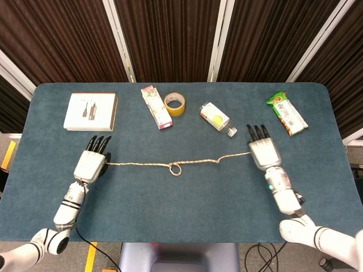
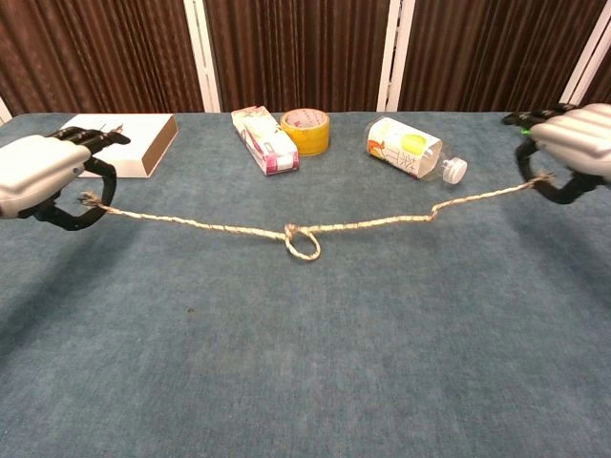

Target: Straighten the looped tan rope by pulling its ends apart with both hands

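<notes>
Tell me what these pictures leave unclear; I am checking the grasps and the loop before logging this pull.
- Head view: the left hand and right hand cover the rope ends, hiding the fingers' hold.
- Chest view: the right hand is cut off by the frame edge.
- Head view: the loop is too small to tell whether it is a knot.
- Carton print: too small.
</notes>
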Robot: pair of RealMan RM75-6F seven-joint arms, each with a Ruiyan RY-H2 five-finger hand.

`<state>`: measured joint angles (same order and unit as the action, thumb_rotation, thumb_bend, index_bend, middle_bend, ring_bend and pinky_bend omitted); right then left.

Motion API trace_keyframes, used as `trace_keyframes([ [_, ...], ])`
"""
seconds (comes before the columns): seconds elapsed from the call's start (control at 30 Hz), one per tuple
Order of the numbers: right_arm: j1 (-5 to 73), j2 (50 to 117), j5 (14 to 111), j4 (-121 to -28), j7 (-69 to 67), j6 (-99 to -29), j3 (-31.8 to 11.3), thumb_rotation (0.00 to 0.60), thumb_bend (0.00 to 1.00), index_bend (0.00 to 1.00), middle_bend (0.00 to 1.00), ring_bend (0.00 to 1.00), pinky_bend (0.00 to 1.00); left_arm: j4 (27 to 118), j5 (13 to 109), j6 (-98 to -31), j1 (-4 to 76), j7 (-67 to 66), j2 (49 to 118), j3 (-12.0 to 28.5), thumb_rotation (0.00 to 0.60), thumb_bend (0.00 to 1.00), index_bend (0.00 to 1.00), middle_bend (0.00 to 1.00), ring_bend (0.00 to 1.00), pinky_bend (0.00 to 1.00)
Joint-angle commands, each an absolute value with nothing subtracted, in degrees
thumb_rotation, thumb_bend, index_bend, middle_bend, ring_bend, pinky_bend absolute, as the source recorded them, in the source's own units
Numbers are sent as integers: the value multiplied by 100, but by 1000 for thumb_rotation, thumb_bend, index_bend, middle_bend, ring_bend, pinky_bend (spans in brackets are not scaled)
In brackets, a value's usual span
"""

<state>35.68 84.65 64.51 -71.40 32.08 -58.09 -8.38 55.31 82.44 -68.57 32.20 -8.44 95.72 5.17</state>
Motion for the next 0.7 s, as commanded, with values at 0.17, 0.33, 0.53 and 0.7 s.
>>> trace_keyframes([
  [0.17, 3157, 8040, 6541, -7136, 2671, -5971, -654, 600, 573, 706, 0, 0, 0, 5617, 8331, -6972, 3026, -804, 9387, 363, 600, 455, 609, 44, 0, 64],
  [0.33, 3002, 8018, 6582, -6898, 2364, -5928, -570, 600, 574, 706, 0, 0, 0, 5560, 8311, -6925, 2971, -795, 9370, 337, 600, 455, 609, 46, 0, 67],
  [0.53, 2880, 8094, 6581, -6518, 2183, -5809, -489, 600, 573, 706, 0, 0, 0, 5449, 8301, -6901, 2916, -741, 9365, 324, 600, 455, 609, 46, 0, 68],
  [0.7, 2805, 8140, 6609, -6315, 2126, -5769, -452, 600, 573, 706, 0, 0, 0, 5345, 8285, -6852, 2893, -656, 9370, 328, 600, 455, 609, 47, 0, 70],
])
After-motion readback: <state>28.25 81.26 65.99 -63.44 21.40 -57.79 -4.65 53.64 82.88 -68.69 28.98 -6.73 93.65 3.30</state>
